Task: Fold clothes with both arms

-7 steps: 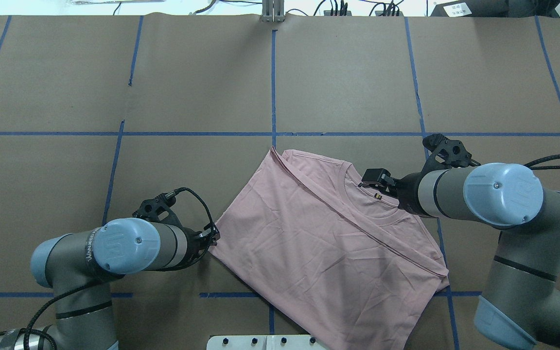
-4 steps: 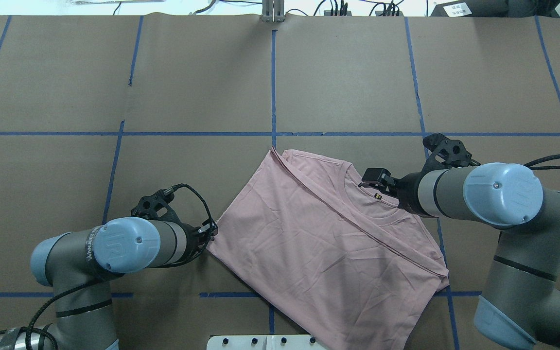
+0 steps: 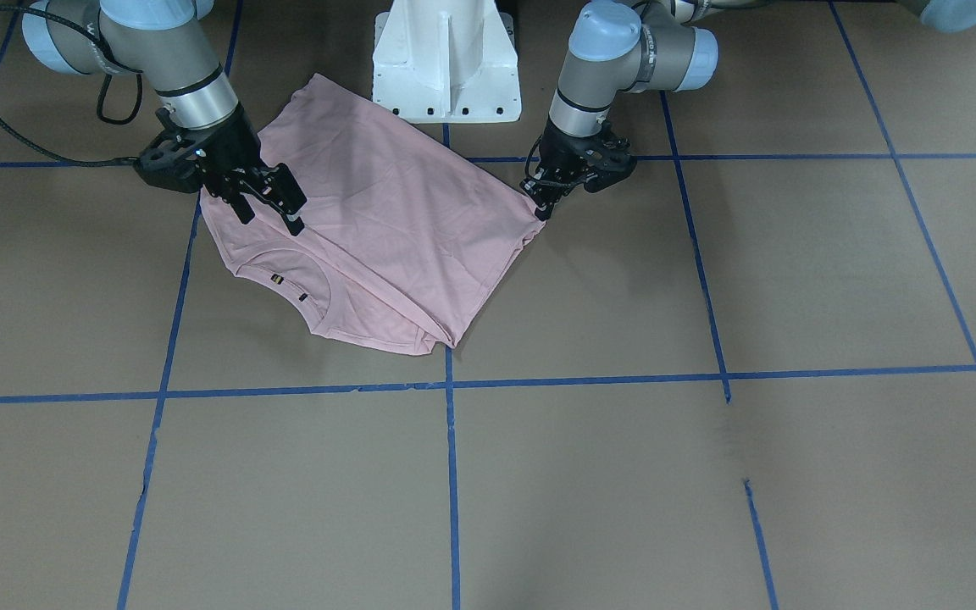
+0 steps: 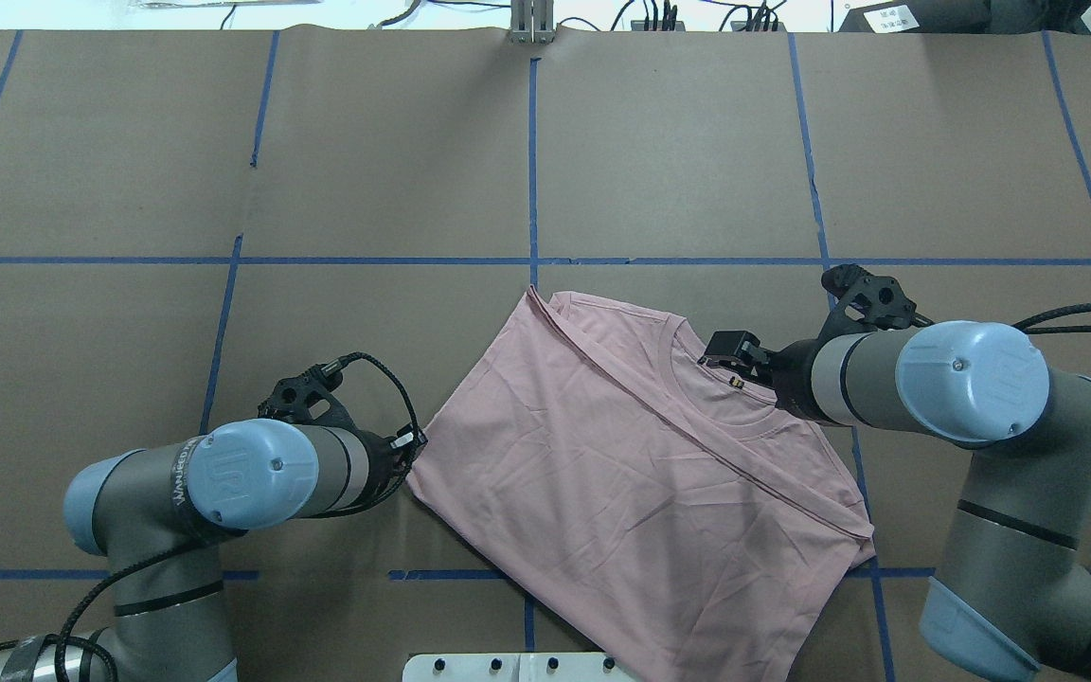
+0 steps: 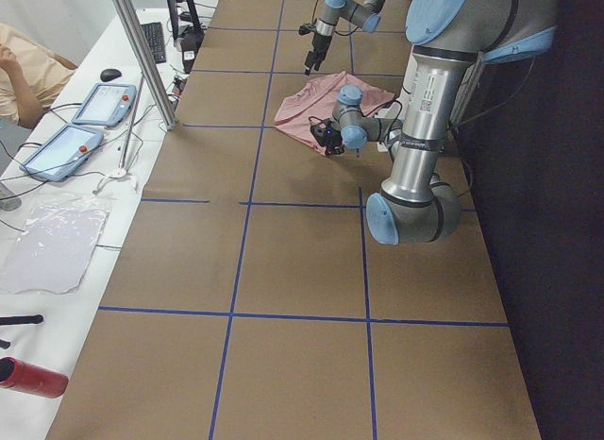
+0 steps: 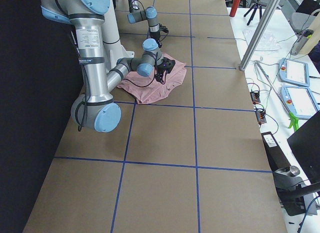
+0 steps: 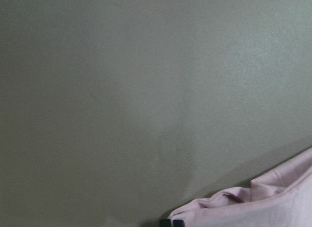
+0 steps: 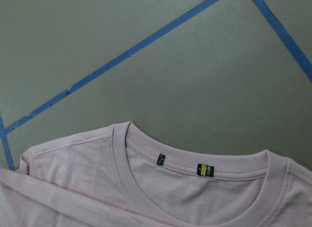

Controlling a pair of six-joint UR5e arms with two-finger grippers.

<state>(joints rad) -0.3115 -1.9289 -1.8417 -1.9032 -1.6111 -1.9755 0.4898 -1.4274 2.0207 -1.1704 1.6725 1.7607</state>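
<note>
The pale pink T-shirt (image 4: 631,474) lies folded and slanted on the brown table, collar (image 8: 195,161) towards the right arm. Its print is hidden. My left gripper (image 4: 410,447) is low at the shirt's left corner, and its jaws look shut on the fabric edge (image 7: 229,200). In the front view the left gripper (image 3: 539,203) pinches that puckered corner. My right gripper (image 3: 268,207) is open and hovers just above the shirt (image 3: 386,220) beside the collar. It also shows in the overhead view (image 4: 730,346).
The white pedestal base (image 3: 446,59) stands at the robot's edge, touching the shirt's near corner. Blue tape lines (image 4: 533,161) grid the table. Tablets (image 5: 66,147), a metal post (image 5: 142,58) and a red bottle (image 5: 28,376) lie beyond the far edge.
My left gripper has crept slightly away from the robot, and the shirt's left corner has shifted a little with it. The right arm has barely moved.
</note>
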